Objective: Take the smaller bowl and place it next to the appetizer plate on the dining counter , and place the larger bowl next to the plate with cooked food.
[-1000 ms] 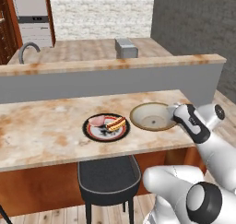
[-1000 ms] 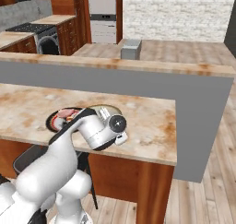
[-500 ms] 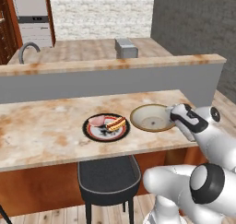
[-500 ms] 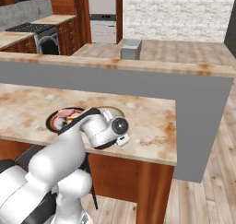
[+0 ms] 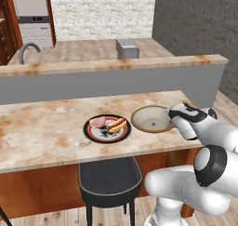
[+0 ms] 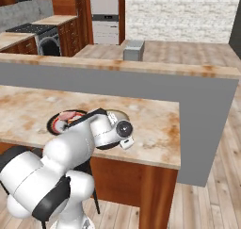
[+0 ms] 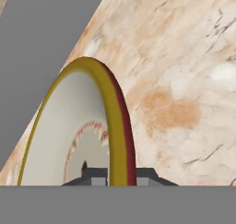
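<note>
The tool (image 7: 118, 174), tips mostly cut off, pinches the larger bowl (image 7: 69, 131) by its rim.

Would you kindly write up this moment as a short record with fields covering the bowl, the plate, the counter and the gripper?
bowl: wide shallow cream bowl with olive-gold rim, held just above the counter, right of the plate
plate: red-rimmed plate with cooked food, close beside the bowl
counter: beige marbled dining counter, stool below
gripper: gripper shut on the bowl's rim at its right edge
placement: bowl is still being lowered next to the plate, not yet released
</note>
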